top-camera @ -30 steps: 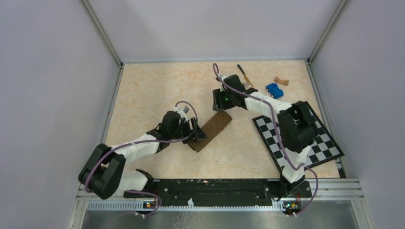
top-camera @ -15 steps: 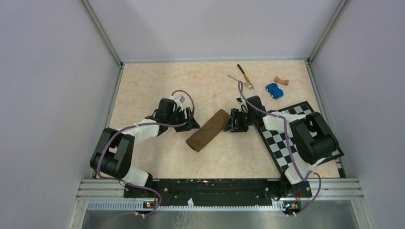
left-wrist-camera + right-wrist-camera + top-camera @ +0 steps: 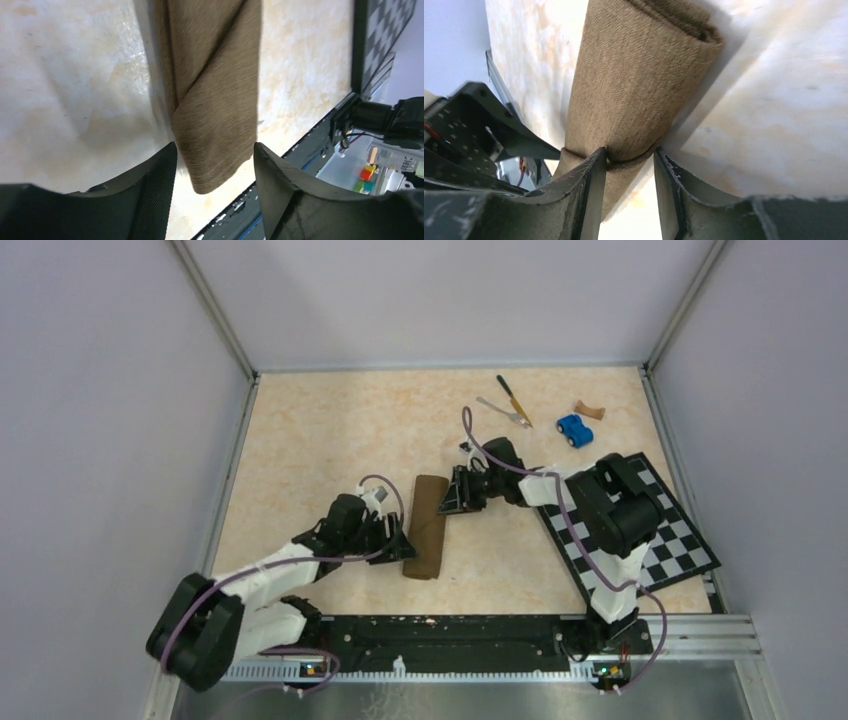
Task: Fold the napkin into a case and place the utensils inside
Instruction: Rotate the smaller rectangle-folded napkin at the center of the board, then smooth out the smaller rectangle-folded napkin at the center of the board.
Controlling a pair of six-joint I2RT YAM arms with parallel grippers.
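Soft, even overhead light; the top view is sharp, with only faint shadows. Both wrist views are close-ups: gripper fingers (image 3: 150, 200) loom dark and blurred. The case (image 3: 639, 75) shows crisp weave in the right view and looks smeared in the left, casting a soft shadow on the pale table (image 3: 60, 100).

Folded brown case (image 3: 429, 527) lies flat; knife (image 3: 514, 400), fork (image 3: 503, 411) apart.

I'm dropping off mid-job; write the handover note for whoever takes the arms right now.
The left gripper straddles the near end of the napkin; grip unclear.
The right gripper is open at its right edge.
The napkin lies folded into a long narrow strip between the arms.
The knife and fork lie together at the far side, outside it.
Done: folding, it seems.
Left: slip both utensils inside.
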